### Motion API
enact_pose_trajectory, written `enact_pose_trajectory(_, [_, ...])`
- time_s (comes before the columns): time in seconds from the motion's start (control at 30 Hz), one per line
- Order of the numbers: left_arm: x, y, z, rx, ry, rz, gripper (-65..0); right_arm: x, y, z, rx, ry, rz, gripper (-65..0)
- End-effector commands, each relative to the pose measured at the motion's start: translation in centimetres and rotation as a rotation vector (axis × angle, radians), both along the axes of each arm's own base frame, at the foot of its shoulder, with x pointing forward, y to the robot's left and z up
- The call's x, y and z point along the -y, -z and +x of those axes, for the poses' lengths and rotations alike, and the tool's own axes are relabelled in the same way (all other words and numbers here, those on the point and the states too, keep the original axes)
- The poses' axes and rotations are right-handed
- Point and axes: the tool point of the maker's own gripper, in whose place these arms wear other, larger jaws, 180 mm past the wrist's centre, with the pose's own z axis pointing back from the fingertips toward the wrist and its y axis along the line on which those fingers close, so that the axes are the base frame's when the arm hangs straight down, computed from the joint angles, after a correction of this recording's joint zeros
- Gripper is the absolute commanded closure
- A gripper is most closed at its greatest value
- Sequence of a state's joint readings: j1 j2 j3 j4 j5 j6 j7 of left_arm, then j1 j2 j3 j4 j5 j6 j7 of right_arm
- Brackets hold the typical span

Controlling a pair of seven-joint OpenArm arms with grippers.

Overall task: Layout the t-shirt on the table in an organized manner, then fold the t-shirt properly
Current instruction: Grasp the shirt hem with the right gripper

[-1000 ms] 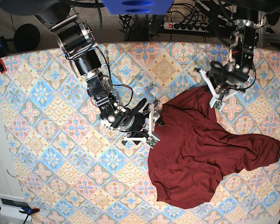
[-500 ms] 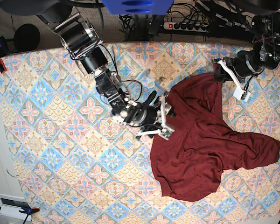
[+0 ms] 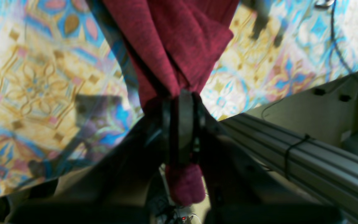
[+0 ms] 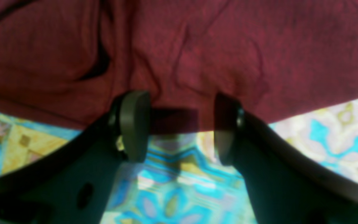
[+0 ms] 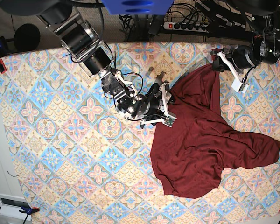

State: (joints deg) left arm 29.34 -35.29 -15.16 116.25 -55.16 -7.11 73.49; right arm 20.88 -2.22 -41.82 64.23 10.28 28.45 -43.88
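My left hand [image 3: 180, 124] pinching the crumpled dark maroon soft t-shirt [image 5: 200, 144] corner above the pastel diamond-patterned cloth desk [image 5: 56, 140], my right hand [image 4: 179, 127] wide at its edge

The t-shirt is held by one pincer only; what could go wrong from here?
1. The left pincer pinches only a small bunch of the t-shirt, so the fabric could slip out if pulled.
2. The right pincer stands open at the shirt's edge, holding nothing; closing here may catch a wrinkle or the table cloth.
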Motion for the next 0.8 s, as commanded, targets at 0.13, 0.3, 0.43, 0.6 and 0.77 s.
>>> enact_pose_trajectory(0.13, [-1.8, -1.4, 0.9, 0.048, -0.039, 0.028, 0.0, 2.4, -5.3, 7.1, 0.107, 0.161, 0.096, -31.8])
enact_pose_trajectory(0.3, [-2.2, -1.5, 1.1, 0.061, -0.073, 0.021, 0.0, 4.5, -10.4, 12.5, 0.206, 0.253, 0.158, -31.8])
enact_pose_trajectory(0.43, [-1.7, -1.7, 2.1, 0.093, -0.095, 0.006, 0.0, 6.3, -9.5, 13.9, 0.169, 0.329, 0.186, -31.8])
enact_pose_trajectory(0.6, [-1.2, -1.2, 2.7, 0.116, -0.132, 0.017, 0.0, 8.2, -6.4, 14.1, 0.082, 0.425, 0.221, -31.8])
enact_pose_trajectory(0.77, [-0.3, -0.7, 2.3, 0.105, -0.148, -0.012, 0.0, 7.3, -4.5, 13.5, 0.021, 0.453, 0.257, -31.8])
